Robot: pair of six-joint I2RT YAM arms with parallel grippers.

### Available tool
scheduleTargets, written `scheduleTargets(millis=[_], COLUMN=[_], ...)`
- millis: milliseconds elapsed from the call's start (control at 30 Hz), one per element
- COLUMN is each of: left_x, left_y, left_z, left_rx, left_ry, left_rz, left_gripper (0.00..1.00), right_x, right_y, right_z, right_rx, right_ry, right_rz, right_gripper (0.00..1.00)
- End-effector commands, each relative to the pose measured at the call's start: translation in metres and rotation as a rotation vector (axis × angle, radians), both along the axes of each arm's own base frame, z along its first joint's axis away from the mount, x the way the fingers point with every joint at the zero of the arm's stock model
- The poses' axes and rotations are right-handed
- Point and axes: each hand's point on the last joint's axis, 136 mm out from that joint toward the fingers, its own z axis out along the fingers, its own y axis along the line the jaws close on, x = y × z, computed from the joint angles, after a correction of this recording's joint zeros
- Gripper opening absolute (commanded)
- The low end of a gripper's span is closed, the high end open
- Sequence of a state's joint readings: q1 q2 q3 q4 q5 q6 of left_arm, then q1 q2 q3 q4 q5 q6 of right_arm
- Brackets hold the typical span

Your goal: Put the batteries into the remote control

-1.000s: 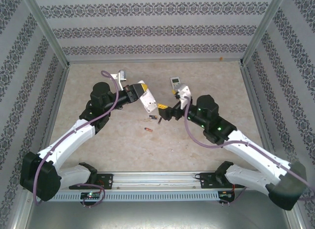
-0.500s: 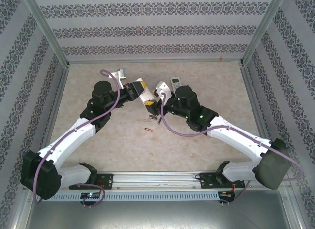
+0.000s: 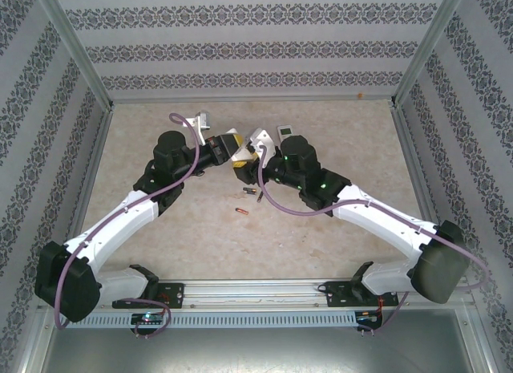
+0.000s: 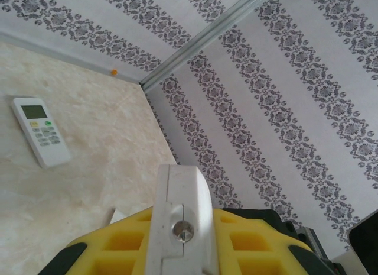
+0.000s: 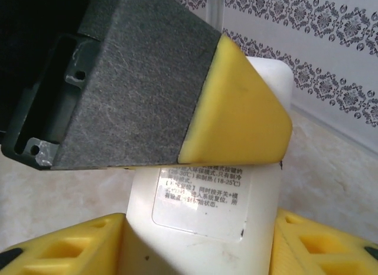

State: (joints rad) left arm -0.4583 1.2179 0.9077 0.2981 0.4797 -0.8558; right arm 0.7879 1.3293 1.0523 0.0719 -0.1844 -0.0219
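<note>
Left gripper [image 4: 180, 236] is clamped shut on the white remote [image 5: 204, 198]. Right gripper [image 5: 198, 242] has its jaws around it, grip unclear. Batteries [image 3: 240, 210] lie unloaded at centre frame.

Enclosure interior: pale walls [image 3: 256, 44] banded with dark floral ornament rise on three sides of a beige, marble-patterned tabletop [image 3: 200, 253]. Aluminium corner posts [image 3: 74, 48] frame the back wall, and a slotted metal rail [image 3: 256, 289] borders the near edge. Lighting is even and diffuse.
</note>
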Motion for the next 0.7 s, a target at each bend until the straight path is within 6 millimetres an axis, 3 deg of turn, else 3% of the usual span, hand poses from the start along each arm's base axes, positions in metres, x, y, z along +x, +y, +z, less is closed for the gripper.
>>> scheduleTargets(millis=[0, 100, 200, 233, 367, 500, 533, 667], left_x=[-0.014, -0.018, -0.020, -0.021, -0.020, -0.021, -0.022, -0.025], left_y=[-0.011, -0.010, -0.009, -0.009, -0.009, -0.009, -0.008, 0.006], left_z=[0.029, 0.033, 0.037, 0.037, 0.039, 0.038, 0.038, 0.037], left_rx=[-0.036, -0.032, -0.036, -0.037, -0.041, -0.045, -0.043, 0.048], left_ry=[-0.071, -0.103, -0.124, -0.127, -0.132, -0.136, -0.139, -0.180], left_rz=[-0.074, -0.082, -0.079, -0.081, -0.083, -0.083, -0.082, -0.016], left_gripper=[0.00, 0.03, 0.03, 0.03, 0.03, 0.04, 0.09, 0.78], right_x=[0.006, 0.008, 0.008, 0.007, 0.008, 0.013, 0.014, 0.017], right_y=[0.005, 0.003, 0.001, 0.002, 0.003, 0.000, -0.002, -0.023], right_z=[0.010, 0.012, 0.014, 0.013, 0.018, 0.019, 0.018, 0.008], right_rx=[-0.004, -0.025, -0.060, -0.066, -0.050, -0.035, -0.040, -0.114], right_ry=[-0.036, -0.051, -0.063, -0.061, -0.050, -0.023, -0.023, -0.070], right_rz=[-0.007, -0.014, -0.007, -0.004, 0.006, 0.001, 0.002, 0.027], right_gripper=[0.49, 0.50, 0.64, 0.64, 0.47, 0.41, 0.40, 0.38])
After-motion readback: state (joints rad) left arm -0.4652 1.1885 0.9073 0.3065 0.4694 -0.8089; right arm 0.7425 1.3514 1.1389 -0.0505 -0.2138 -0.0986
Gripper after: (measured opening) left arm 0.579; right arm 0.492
